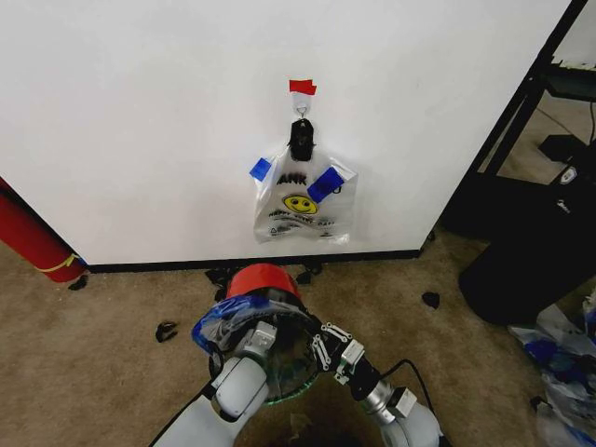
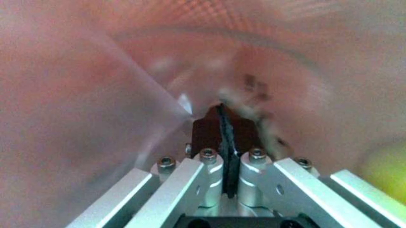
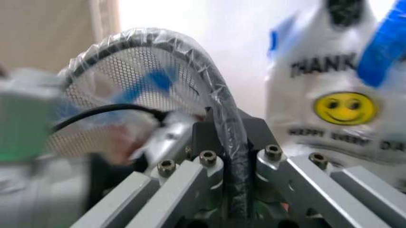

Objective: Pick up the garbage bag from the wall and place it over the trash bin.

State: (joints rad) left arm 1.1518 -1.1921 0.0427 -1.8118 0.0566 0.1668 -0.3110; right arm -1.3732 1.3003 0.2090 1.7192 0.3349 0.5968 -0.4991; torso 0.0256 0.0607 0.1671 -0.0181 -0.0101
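The trash bin (image 1: 264,279), red outside, is held up and tipped, its mouth toward me. The garbage bag (image 1: 216,328), clear film with blue tape, is stretched over its rim. My left gripper (image 1: 264,337) is inside the bin and my right gripper (image 1: 321,346) is at its right rim. In the left wrist view the left gripper (image 2: 225,118) is shut, with pinkish film all around it. In the right wrist view the right gripper (image 3: 228,128) is shut on the film-wrapped black rim (image 3: 216,90) of the bin.
A flat smiley bag (image 1: 303,200) hangs on the wall from a black clip (image 1: 301,138) under red tape (image 1: 302,88). A long red cylinder (image 1: 33,242) leans at left. Black scraps (image 1: 166,329) dot the carpet. A black stand (image 1: 540,214) and loose plastic (image 1: 559,363) crowd the right.
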